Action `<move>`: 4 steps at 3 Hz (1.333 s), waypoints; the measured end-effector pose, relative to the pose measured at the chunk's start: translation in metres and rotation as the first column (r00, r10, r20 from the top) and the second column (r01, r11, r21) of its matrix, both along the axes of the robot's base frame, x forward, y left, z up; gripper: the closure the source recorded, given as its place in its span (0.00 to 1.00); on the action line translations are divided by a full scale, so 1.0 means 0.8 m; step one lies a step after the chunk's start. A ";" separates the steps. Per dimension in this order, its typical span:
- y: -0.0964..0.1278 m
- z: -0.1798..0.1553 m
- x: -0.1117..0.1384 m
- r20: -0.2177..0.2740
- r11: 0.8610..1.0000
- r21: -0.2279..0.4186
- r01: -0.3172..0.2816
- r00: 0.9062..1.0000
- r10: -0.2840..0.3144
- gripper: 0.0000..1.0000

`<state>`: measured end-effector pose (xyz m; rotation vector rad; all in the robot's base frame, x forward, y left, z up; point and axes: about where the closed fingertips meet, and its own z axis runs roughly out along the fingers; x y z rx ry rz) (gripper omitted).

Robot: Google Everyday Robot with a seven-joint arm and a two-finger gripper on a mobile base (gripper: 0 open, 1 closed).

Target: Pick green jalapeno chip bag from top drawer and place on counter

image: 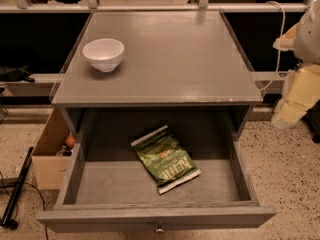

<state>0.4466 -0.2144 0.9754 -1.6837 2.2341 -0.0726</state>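
Okay, camera view, the only one. My gripper [288,110] hangs outside the top drawer [243,176], off its right wall and over the speckled floor [295,184], well apart from anything. I cannot tell how it is set from here, and I see nothing in its hold.

The drawer stands open under the counter [170,59]. The green jalapeno chip bag [165,159] lies flat on the drawer floor, around the middle, touching no wall. From my gripper the bag lies to the left and lower in the picture, with the drawer's right wall between us.

The bag's long axis runs from the drawer's back-left toward its front-right, more front-to-back than crosswise. One pale sealed end points to the drawer's back, the other to its front panel, with the Kettle lettering at the front end.

My read: I need to travel left over the right wall, then drop inside, and grip across the short width. The counter's front edge overhangs the drawer's back, so coming down nearer the drawer's front looks safer.

A white bowl [103,54] sits on the counter above the drawer's back-left corner. A cardboard box [49,156] stands just beside the drawer's left wall.
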 end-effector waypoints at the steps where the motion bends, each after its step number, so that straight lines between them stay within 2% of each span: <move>1: -0.006 -0.008 0.012 -0.006 0.994 0.080 0.076 0.997 -0.076 0.00; 2: -0.015 -0.028 0.020 -0.047 0.959 0.195 0.204 0.979 -0.199 0.00; 3: -0.004 -0.053 0.022 -0.110 0.914 0.284 0.291 0.956 -0.271 0.00; 4: 0.031 -0.068 0.021 -0.148 0.909 0.309 0.281 0.958 -0.246 0.00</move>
